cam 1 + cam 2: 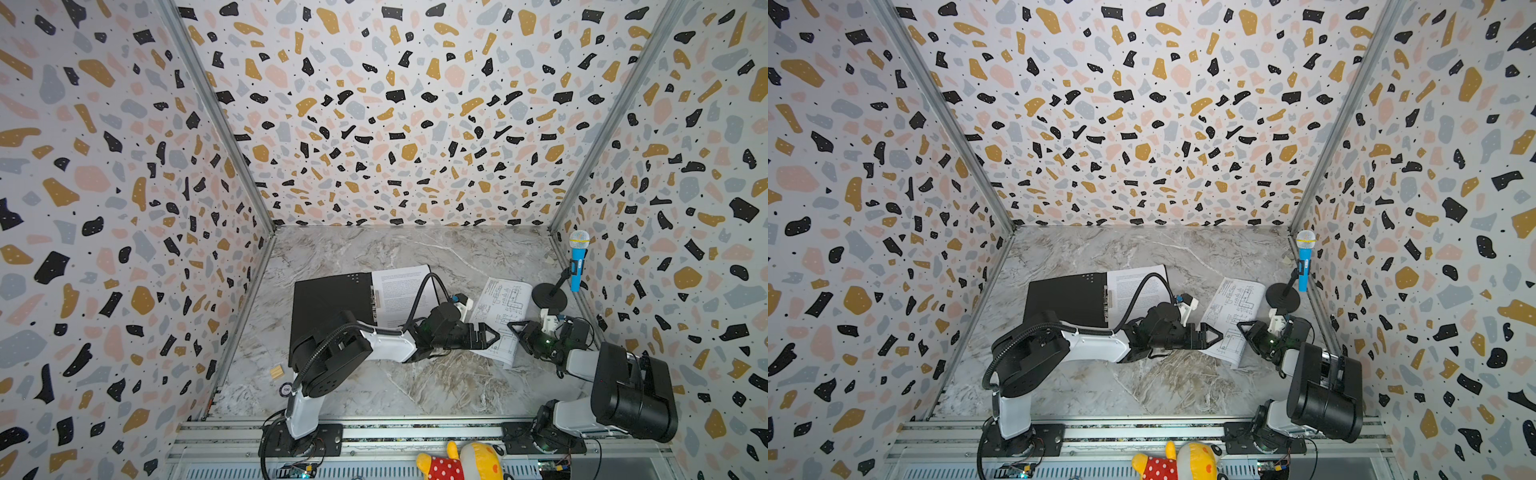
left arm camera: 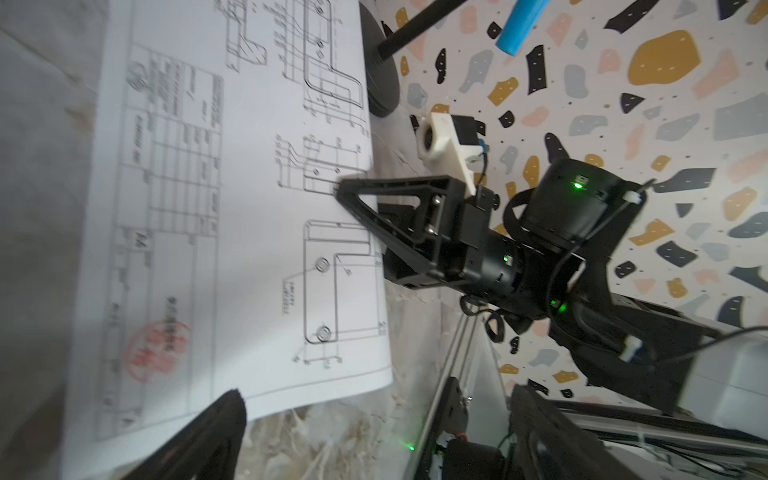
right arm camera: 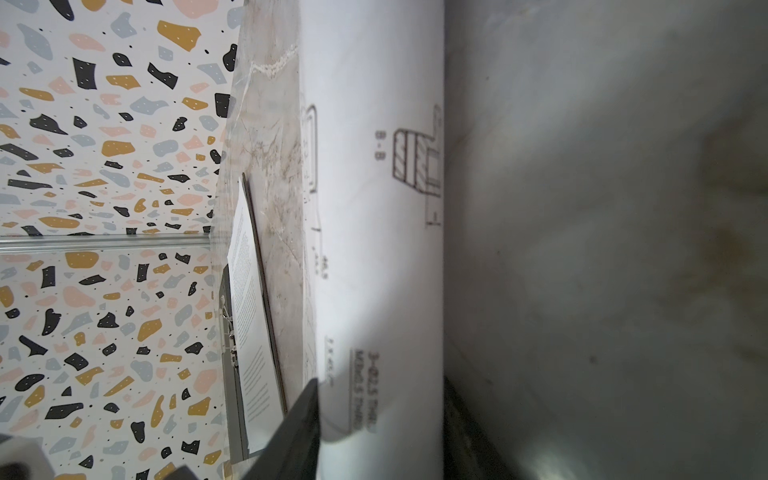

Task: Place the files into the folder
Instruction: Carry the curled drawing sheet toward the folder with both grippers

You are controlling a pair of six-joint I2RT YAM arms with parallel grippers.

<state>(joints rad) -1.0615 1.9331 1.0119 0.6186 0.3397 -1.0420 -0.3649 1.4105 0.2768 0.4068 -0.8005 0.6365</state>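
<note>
Currently filing: drawing sheet [image 1: 500, 301] on the table [image 1: 374, 386] beside the open folder [image 1: 328, 299] (one text page [image 1: 401, 291] already inside), my left gripper [image 1: 492, 336] spread at its edge, right gripper [image 1: 515, 328] opposite, hold unclear; next, carry it across.

Folder [image 1: 328, 299] partly behind left arm [image 1: 390, 345], plush toy [image 1: 461, 463] cut off below

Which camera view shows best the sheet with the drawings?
The left wrist view: the sheet fills much of the frame and its lines are clear. Both top views show it nearly whole but small. The right wrist view shows only a curled, blurred strip.
</note>
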